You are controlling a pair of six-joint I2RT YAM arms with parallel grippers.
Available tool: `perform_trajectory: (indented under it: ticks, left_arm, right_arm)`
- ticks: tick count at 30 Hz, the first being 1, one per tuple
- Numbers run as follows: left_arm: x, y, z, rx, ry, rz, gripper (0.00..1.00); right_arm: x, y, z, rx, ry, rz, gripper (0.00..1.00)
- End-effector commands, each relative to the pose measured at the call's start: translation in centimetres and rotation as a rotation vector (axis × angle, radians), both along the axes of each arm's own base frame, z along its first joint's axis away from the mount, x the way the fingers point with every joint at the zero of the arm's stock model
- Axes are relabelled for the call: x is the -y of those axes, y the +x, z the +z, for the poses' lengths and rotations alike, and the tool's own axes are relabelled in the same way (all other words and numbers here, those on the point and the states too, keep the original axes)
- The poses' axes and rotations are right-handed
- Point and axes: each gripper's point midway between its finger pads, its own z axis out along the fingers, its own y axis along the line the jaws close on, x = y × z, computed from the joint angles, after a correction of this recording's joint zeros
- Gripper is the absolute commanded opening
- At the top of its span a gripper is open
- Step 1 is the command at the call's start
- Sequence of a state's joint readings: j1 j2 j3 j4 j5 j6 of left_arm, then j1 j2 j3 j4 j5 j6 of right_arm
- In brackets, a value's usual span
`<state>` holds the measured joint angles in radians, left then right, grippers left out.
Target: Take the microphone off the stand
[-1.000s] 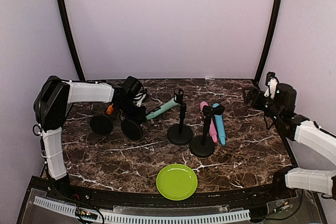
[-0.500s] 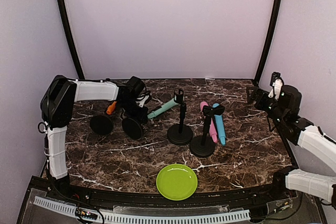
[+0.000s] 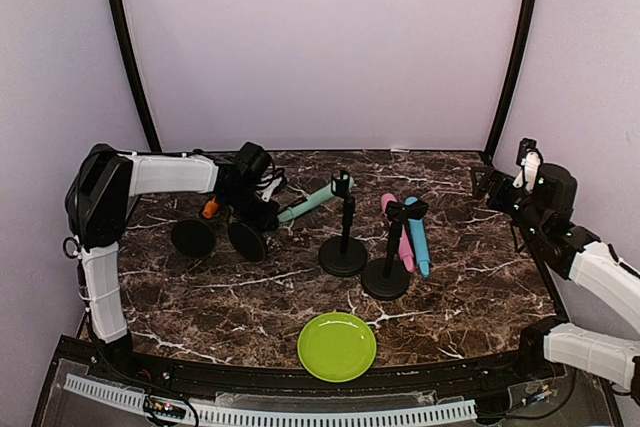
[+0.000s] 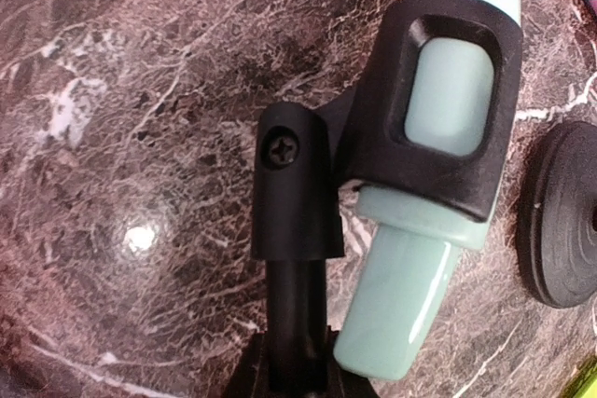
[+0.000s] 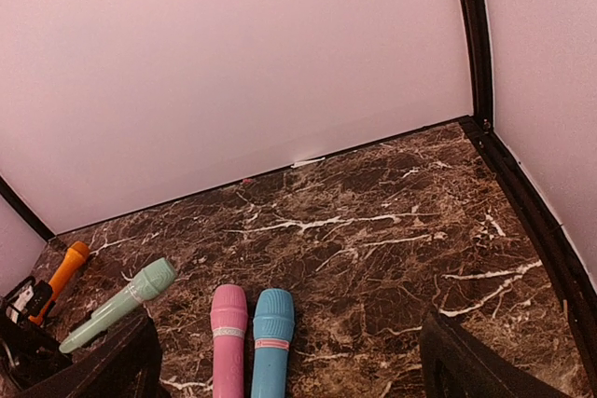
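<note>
A mint-green microphone (image 3: 312, 201) (image 4: 449, 128) sits slanted in the black clip (image 4: 424, 151) of a small stand (image 3: 247, 239) at the left of the table. My left gripper (image 3: 256, 203) (image 4: 295, 372) is shut on that stand's black stem (image 4: 295, 314), just below the clip joint. The microphone's lower end hangs right beside the stem. My right gripper (image 3: 498, 187) (image 5: 294, 370) is open and holds nothing, raised over the back right corner, far from the stand.
An orange microphone (image 3: 209, 208) is in a second stand (image 3: 192, 237) further left. Two empty stands (image 3: 343, 253) (image 3: 385, 277) rise mid-table, with a pink (image 3: 403, 239) and a blue microphone (image 3: 418, 239) lying behind them. A green plate (image 3: 337, 346) lies near the front edge.
The held stand and its mint microphone have shifted slightly up and back, with the mic's head rising. The right arm has drifted a little to the right.
</note>
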<state>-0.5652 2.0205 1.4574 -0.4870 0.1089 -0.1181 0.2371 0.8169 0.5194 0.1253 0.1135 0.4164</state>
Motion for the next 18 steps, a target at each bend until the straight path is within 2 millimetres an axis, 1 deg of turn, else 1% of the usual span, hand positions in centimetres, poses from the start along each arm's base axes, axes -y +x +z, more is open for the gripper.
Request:
perform_trajectory:
  ticks: [1,6,8,9,10,11,12,13,14,15,16,17,18]
  left_arm:
    - [0.4,1.7,8.7,0.265,-0.118,-0.001,0.0]
    - [-0.2,1.7,11.5,0.39,-0.161,0.005,0.0]
    - [-0.2,1.7,13.1,0.461,-0.192,-0.001,0.0]
    - [-0.5,1.3,13.6,0.479,-0.199,-0.002,0.0]
    - [-0.4,1.4,14.9,0.522,-0.22,-0.007,0.0]
    - [-0.5,1.0,14.8,0.529,-0.219,-0.015,0.0]
    - [-0.4,1.0,16.1,0.573,-0.234,-0.025,0.0]
    - [-0.4,0.7,16.1,0.587,-0.228,-0.032,0.0]
    - [-0.1,0.3,16.9,0.623,-0.226,-0.059,0.0]
    - [-0.1,0.3,17.4,0.661,-0.206,-0.073,0.0]
    - [0.4,-0.2,18.4,0.702,-0.214,-0.088,0.0]
    - [0.4,-0.2,18.8,0.735,-0.193,-0.096,0.0]
    - [0.8,-0.8,19.6,0.771,-0.205,-0.109,0.0]
  right_arm:
    - [0.3,-0.1,1.8,0.046,0.014,-0.01,0.97]
    - [0.0,-0.4,2.4,0.053,0.024,0.008,0.97]
    - [-0.3,-0.6,2.9,0.061,0.028,0.026,0.97]
    - [-0.5,-0.6,3.0,0.063,0.029,0.039,0.98]
    - [-0.7,-0.7,3.3,0.068,0.031,0.054,0.98]
    - [-1.1,-0.8,3.5,0.072,0.034,0.075,0.97]
    - [-1.5,-0.9,3.8,0.078,0.038,0.098,0.97]
    - [-2.1,-1.0,4.1,0.084,0.045,0.133,0.98]
    - [-2.6,-1.2,4.4,0.091,0.051,0.163,0.98]
    - [-3.2,-1.4,4.7,0.101,0.059,0.197,0.98]
    - [-3.6,-1.5,5.1,0.11,0.068,0.227,0.99]
    - [-4.1,-1.7,5.7,0.121,0.079,0.255,0.99]
    - [-4.6,-1.9,6.0,0.127,0.09,0.285,0.99]
